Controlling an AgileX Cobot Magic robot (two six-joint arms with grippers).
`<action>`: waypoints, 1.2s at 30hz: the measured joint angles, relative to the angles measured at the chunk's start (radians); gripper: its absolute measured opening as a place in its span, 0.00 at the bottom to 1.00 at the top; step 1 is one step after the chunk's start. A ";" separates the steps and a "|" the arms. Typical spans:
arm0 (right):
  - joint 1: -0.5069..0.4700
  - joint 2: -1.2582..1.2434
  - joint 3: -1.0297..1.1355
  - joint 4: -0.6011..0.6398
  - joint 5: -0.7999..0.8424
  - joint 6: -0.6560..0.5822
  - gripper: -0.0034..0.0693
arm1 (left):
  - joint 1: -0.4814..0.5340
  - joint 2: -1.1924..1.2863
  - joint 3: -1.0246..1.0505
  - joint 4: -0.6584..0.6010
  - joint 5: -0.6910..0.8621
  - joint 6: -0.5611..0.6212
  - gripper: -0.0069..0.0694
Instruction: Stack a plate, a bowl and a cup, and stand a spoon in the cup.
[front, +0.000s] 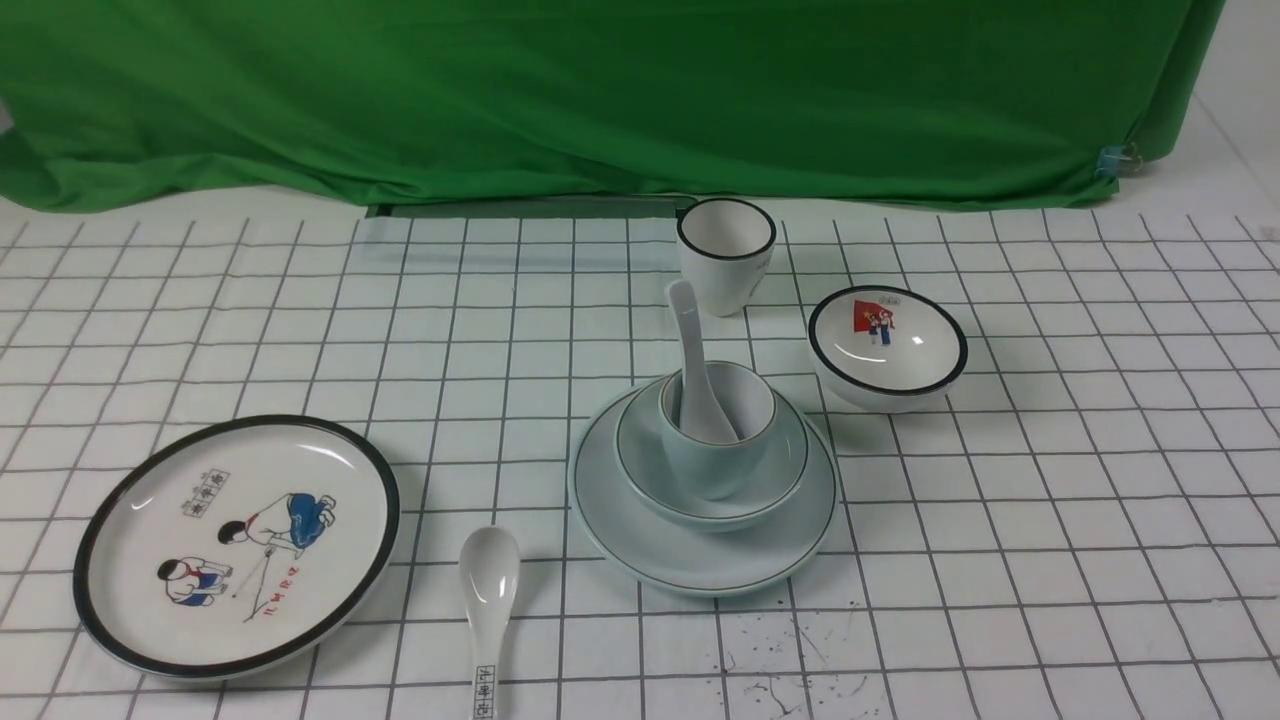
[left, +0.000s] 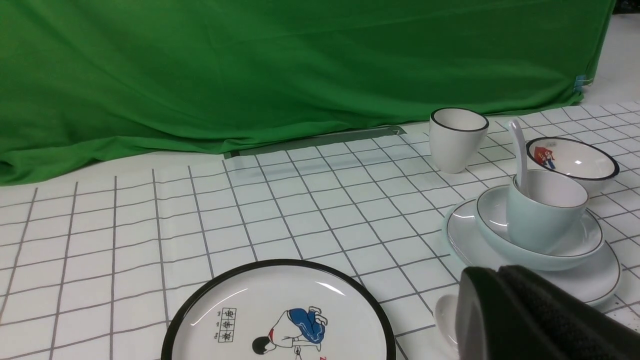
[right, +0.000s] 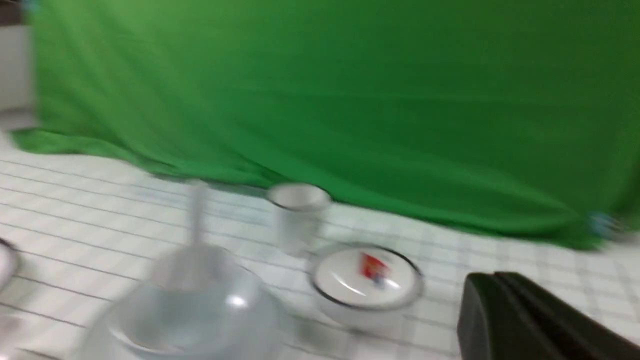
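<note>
The pale blue-green plate (front: 640, 530) lies on the checked cloth at the middle. The matching bowl (front: 775, 480) sits on it, and the short pale blue-green cup (front: 705, 465) stands in the bowl. The plain white spoon (front: 688, 340) stands in the cup, handle up and leaning back-left. The stack also shows in the left wrist view: plate (left: 465, 235), bowl (left: 580, 245), cup (left: 535, 220), spoon (left: 519, 150). My left gripper (left: 497, 272) is shut and empty, apart from the stack. My right gripper (right: 492, 277) is shut and empty in a blurred view. Neither gripper shows in the front view.
A white black-rimmed plate with cartoon children (front: 235, 545) lies front left. A lettered white spoon (front: 488, 590) lies beside it. A taller white black-rimmed cup (front: 725, 255) stands behind the stack. A white bowl with a red picture (front: 888, 345) sits back right. A green cloth (front: 600, 100) hangs behind.
</note>
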 joint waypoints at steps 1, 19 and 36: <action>-0.055 -0.037 0.040 -0.014 0.001 0.021 0.06 | 0.000 0.000 0.000 0.000 0.000 0.000 0.05; -0.252 -0.301 0.160 -0.113 0.341 0.117 0.06 | 0.000 0.000 0.000 0.000 -0.001 0.000 0.05; -0.252 -0.301 0.160 -0.114 0.352 0.120 0.09 | 0.000 0.000 0.000 0.000 -0.001 0.000 0.05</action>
